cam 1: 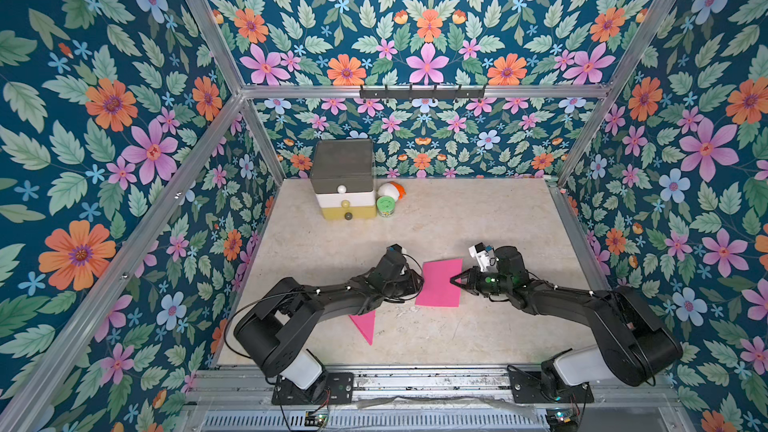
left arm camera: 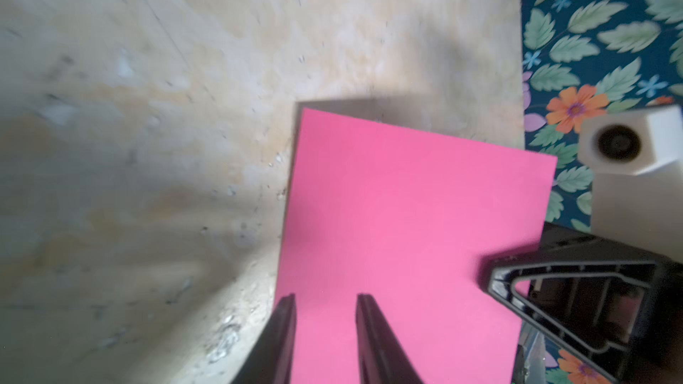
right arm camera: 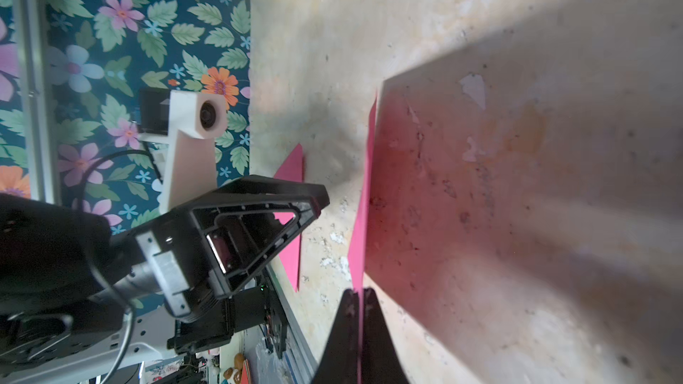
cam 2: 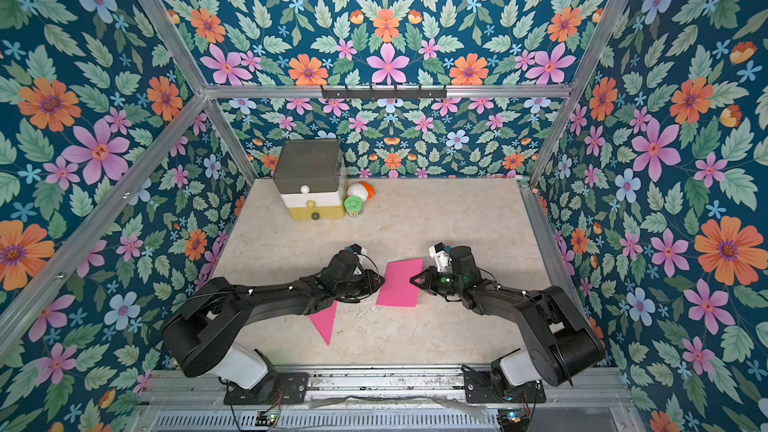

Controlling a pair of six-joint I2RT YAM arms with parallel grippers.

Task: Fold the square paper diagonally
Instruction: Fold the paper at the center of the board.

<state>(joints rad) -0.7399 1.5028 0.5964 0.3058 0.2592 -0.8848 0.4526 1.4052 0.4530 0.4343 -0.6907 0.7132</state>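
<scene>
**Square paper** [cam 1: 440, 284]: pink, unfolded, located near the middle of the front half of the tabletop [cam 1: 478, 222], between the two grippers.

**Right gripper** [right arm camera: 357, 293]: jaws clamped on the sheet's edge facing the right arm. The right wrist view shows the sheet edge-on and clear of the surface, with a pink cast beneath it. This grip therefore carries the sheet rather than pinning it down.

**Left gripper** [left arm camera: 325, 299]: jaws parted, one finger at the sheet's margin and one over its pink face. No pinch is visible (contact with the sheet cannot be determined).

**Judgement:** no crease shows, so the fold is not yet made. The one-sided hold probably leaves the opposite corner free to be carried across the diagonal.

**Pink triangle** [cam 1: 365, 324]: folded, nearer the front-left corner, partly under the left arm and apart from the sheet.
</scene>
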